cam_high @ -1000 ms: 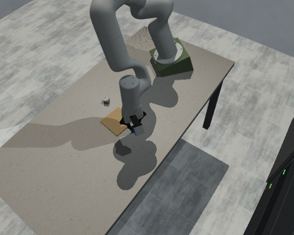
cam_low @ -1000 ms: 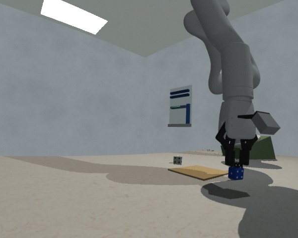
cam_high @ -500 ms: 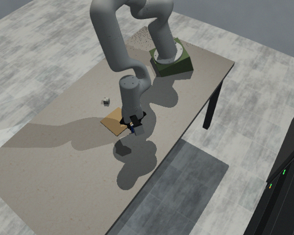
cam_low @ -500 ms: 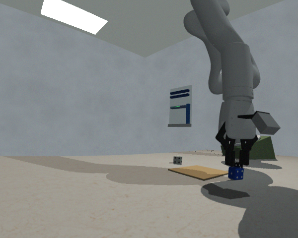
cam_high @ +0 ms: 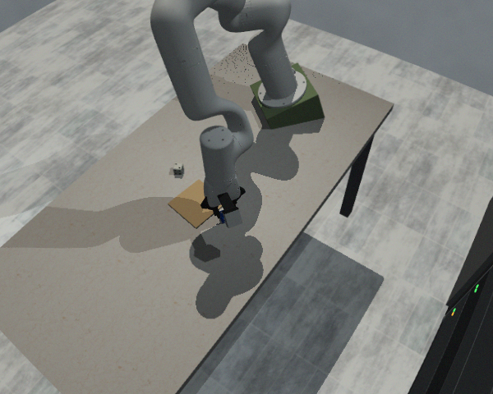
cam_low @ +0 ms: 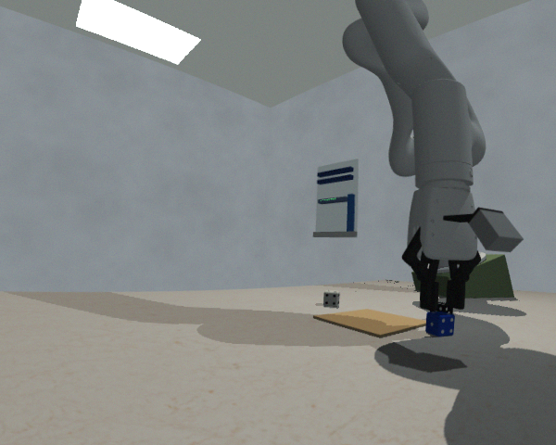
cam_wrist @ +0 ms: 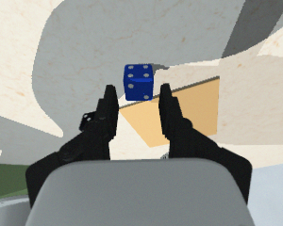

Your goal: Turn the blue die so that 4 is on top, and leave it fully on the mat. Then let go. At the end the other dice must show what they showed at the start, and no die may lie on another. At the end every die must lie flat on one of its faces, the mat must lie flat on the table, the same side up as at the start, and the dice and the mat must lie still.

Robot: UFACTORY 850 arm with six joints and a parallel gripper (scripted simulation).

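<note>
Blue die [cam_low: 440, 324] sits on the table [cam_low: 125, 383], just off the right corner of the tan mat [cam_low: 372, 322], touching or nearly touching its edge; not on the mat. In the wrist view its upper face shows four pips, though which face is truly up is hard to call from that angle. Gripper [cam_low: 441, 306] hangs straight above the die, fingers pointing down, tips at about the die's top edge. Jaws are roughly half open with nothing between them yet; the gap looks a little wider than the die. Key relation: die lies directly below the gripper and centred between the two fingers, so a short straight descent should bracket it. White die [cam_high: 177, 169] stands well apart on the far side of the mat, out of the way. Mat lies flat.
</note>
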